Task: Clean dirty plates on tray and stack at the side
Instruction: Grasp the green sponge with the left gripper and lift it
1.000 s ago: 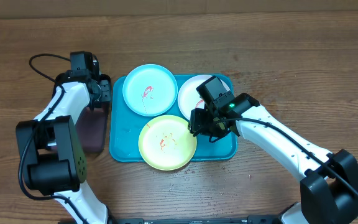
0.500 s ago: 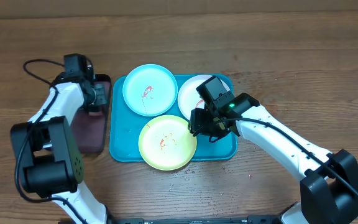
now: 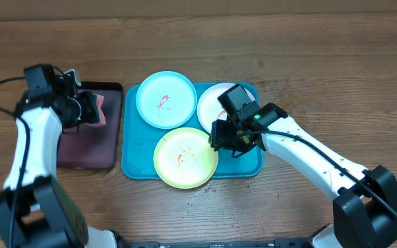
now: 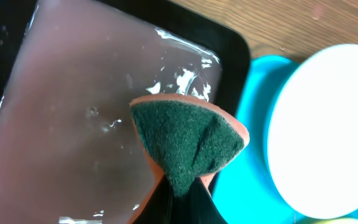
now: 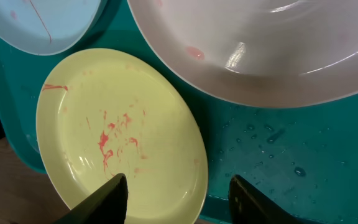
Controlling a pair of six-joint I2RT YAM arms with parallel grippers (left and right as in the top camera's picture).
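Three smeared plates lie on the teal tray (image 3: 135,160): a light blue plate (image 3: 166,99) at the back left, a white plate (image 3: 212,103) at the back right, a yellow-green plate (image 3: 185,157) in front. My right gripper (image 3: 227,141) is open, its fingers (image 5: 178,198) astride the right rim of the yellow-green plate (image 5: 123,134), with the white plate (image 5: 253,50) above it. My left gripper (image 3: 88,108) is shut on a green and orange sponge (image 4: 188,140) held over the black-rimmed tray (image 4: 73,124).
The black-rimmed tray (image 3: 88,141) with wet pinkish inside sits just left of the teal tray. Bare wood tabletop lies all around. Water drops lie on the teal tray floor (image 5: 272,149).
My left arm has swung left, away from the teal tray's edge, and now sits over the black-rimmed tray with the sponge. The right arm has not moved.
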